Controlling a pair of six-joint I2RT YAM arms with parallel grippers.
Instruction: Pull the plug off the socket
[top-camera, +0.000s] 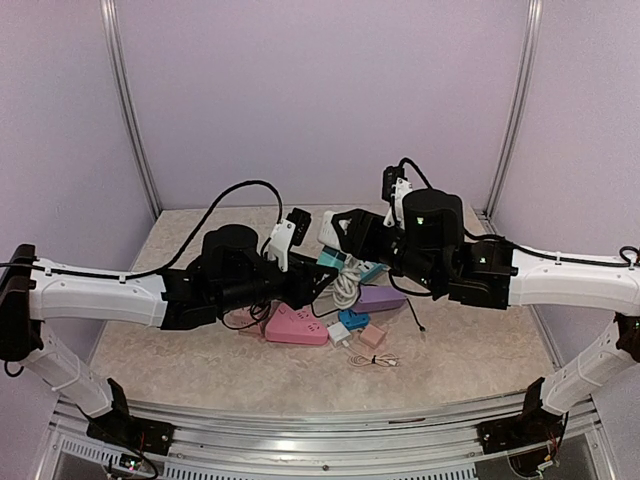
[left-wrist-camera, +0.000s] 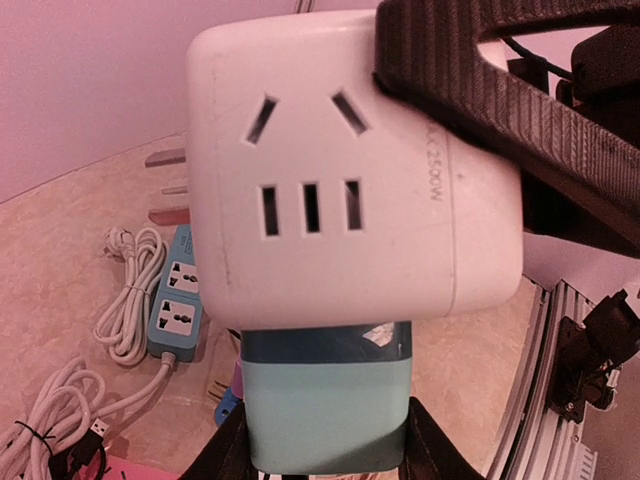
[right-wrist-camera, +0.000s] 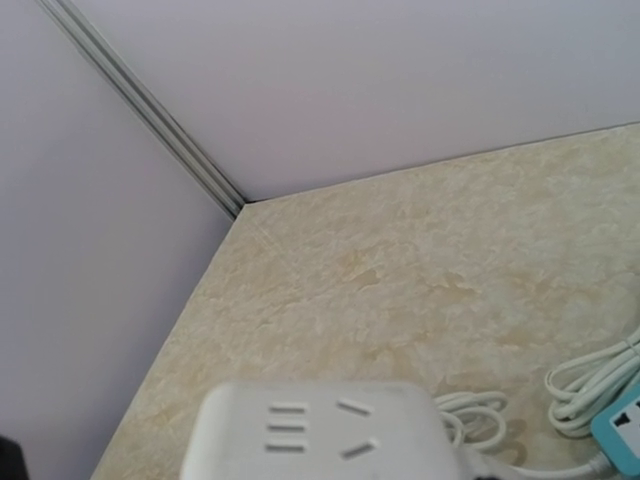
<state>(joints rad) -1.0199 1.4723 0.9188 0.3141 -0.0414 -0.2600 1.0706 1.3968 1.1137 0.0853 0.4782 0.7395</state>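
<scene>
Top external view: beige marbled tabletop (top-camera: 480, 345), lilac walls (top-camera: 320, 90) | centre clutter: pink power strip (top-camera: 297, 326), purple power strip (top-camera: 380, 297), coiled white cable (left-wrist-camera: 128, 305) | above centre: left gripper (left-wrist-camera: 325, 450) clamps teal plug (left-wrist-camera: 325, 405), seated in white socket cube (left-wrist-camera: 320, 170) pinched by right gripper (top-camera: 338, 232)

The gap between the left fingers (left-wrist-camera: 222, 458) is filled by the teal plug (left-wrist-camera: 325, 415); just ahead of them the way is barred by the white socket cube (left-wrist-camera: 330, 170), whose right side is covered by a right finger (left-wrist-camera: 480, 90); to their left, lower down, the tabletop (left-wrist-camera: 90, 235) is cluttered with a blue power strip (left-wrist-camera: 175, 310) and coiled white cables (left-wrist-camera: 125, 300); beyond the cube it is left bare up to the wall (right-wrist-camera: 400, 90).
</scene>
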